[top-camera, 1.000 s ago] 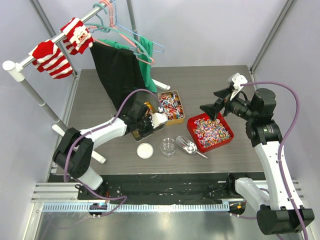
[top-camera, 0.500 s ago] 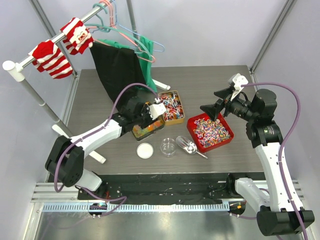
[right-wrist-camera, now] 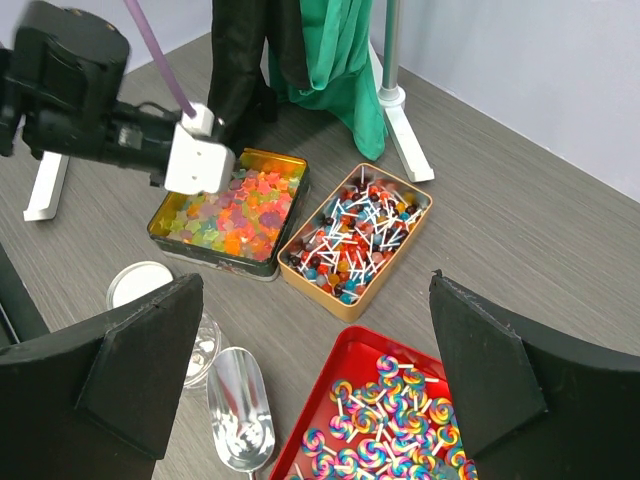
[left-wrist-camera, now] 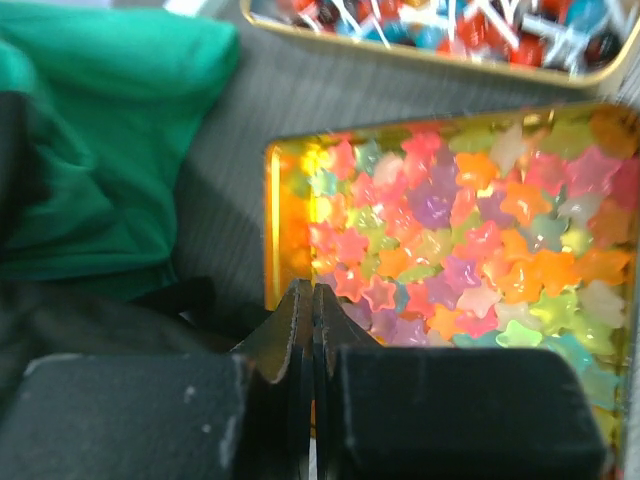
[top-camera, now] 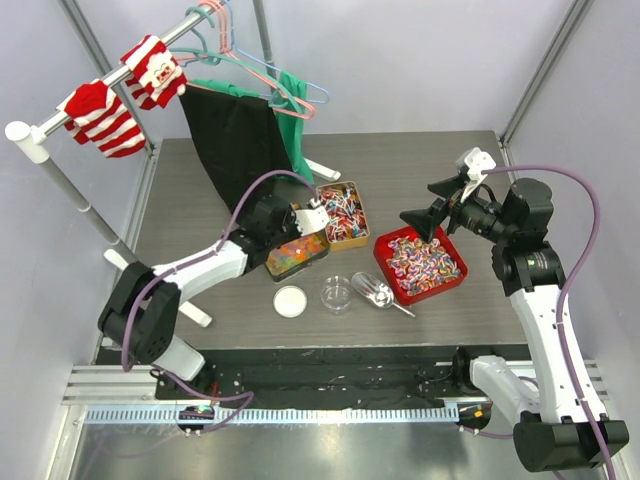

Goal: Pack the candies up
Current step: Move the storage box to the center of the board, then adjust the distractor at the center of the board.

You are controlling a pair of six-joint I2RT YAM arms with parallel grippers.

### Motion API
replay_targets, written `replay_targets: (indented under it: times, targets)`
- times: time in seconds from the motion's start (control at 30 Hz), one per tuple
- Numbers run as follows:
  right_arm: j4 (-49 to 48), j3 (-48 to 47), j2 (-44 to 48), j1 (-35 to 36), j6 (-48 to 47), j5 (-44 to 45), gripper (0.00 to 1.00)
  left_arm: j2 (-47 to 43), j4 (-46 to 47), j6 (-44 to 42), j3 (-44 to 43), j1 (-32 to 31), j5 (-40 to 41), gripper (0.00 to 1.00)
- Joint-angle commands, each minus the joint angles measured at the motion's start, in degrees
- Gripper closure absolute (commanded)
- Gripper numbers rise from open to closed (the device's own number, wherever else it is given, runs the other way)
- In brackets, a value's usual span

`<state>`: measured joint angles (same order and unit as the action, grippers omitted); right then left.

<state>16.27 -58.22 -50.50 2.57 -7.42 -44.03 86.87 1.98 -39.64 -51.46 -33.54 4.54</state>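
The candies sit in three containers. Star-shaped gummies fill a dark tin [top-camera: 297, 253], seen close in the left wrist view [left-wrist-camera: 470, 250]. Ball lollipops fill a gold tin [top-camera: 343, 212]. Swirl lollipops lie in a red tray [top-camera: 445, 283]. My left gripper [top-camera: 303, 226] is shut and empty, its fingertips [left-wrist-camera: 308, 300] low at the gummy tin's edge. My right gripper [top-camera: 425, 220] is wide open and empty, held high above the red tray; its view shows the gummy tin [right-wrist-camera: 230, 210], gold tin [right-wrist-camera: 355, 240] and red tray [right-wrist-camera: 345, 400].
A clear jar [top-camera: 337, 293], its white lid [top-camera: 290, 301] and a silver scoop [top-camera: 375, 292] lie at the front. A clothes rack with black and green garments [top-camera: 250, 130] stands behind the tins. Green cloth [left-wrist-camera: 90, 130] is close to my left gripper.
My left gripper has drawn back from over the gummy tin, away from the table's front, so the gummies now show. The right arm has not moved.
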Motion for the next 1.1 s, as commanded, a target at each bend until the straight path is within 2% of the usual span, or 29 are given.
replay_targets:
  times: [0.0, 0.17, 0.6, 0.77, 0.83, 0.93, 1.0, 1.07]
  targets:
    - [-2.7, -0.1, 0.5, 0.3, -0.8, 0.1, 0.0, 3.5, 5.9, -5.5, 0.0, 0.9, 2.7, 1.0]
    - [-2.6, -0.1, 0.3, 0.3, -0.9, 0.3, 0.0, 8.3, 8.7, -7.8, -2.1, 3.9, 5.3, 1.0]
    - [-2.7, 0.2, -0.8, 0.3, -0.8, 0.3, 0.0, 10.0, 16.9, -9.1, -3.2, 16.4, 7.6, 1.0]
    - [-3.1, 0.3, -1.0, 0.3, -0.6, 0.4, 0.0, 13.0, 19.4, -10.3, -4.4, 18.2, 9.8, 1.0]
    - [-3.1, 0.3, -0.9, 0.3, -0.6, 0.5, 0.01, 13.5, 19.0, -10.0, -4.3, 18.2, 9.7, 1.0]
    - [-3.0, 0.3, -0.9, 0.3, -0.6, 0.4, 0.0, 10.7, 13.7, -6.7, -3.6, 17.6, 5.4, 0.99]
    - [-2.9, 0.3, -1.2, 0.3, -0.6, 0.3, 0.0, 8.2, 6.4, -3.5, -3.5, 17.5, -1.3, 0.94]
    - [-2.9, 0.1, -1.3, 0.4, -0.6, 0.3, 0.0, 3.9, 0.5, -1.2, -3.5, 17.1, -7.7, 0.76]
